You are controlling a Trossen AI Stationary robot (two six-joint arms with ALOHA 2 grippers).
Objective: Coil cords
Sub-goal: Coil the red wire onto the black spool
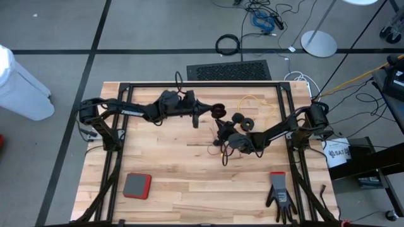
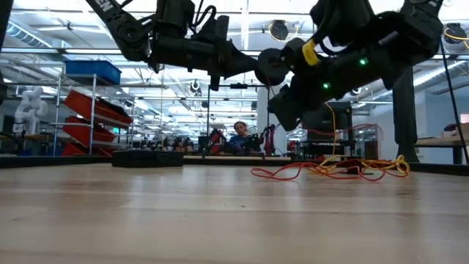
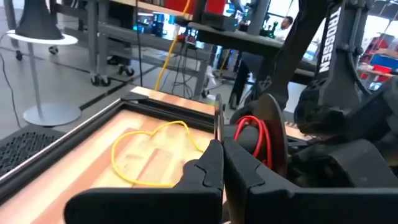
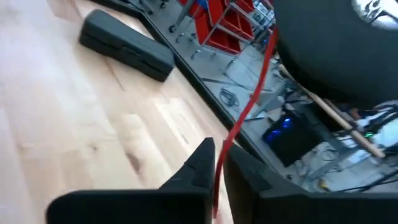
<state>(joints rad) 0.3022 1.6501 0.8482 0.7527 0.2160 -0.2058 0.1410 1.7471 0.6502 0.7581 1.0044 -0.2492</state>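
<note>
Red cord point(image 4: 239, 127) is pinched taut by the right pincer point(image 4: 217, 163) for winding onto the reel point(image 3: 268, 138) clamped in the left pincer point(image 3: 222, 163).

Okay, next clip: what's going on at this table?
Both arms are raised over the wooden table, winding a thin red cord onto a black reel. The left pincer is shut on the reel, and the right pincer pinches the cord. A loose yellow cord lies on the table beyond.
</note>
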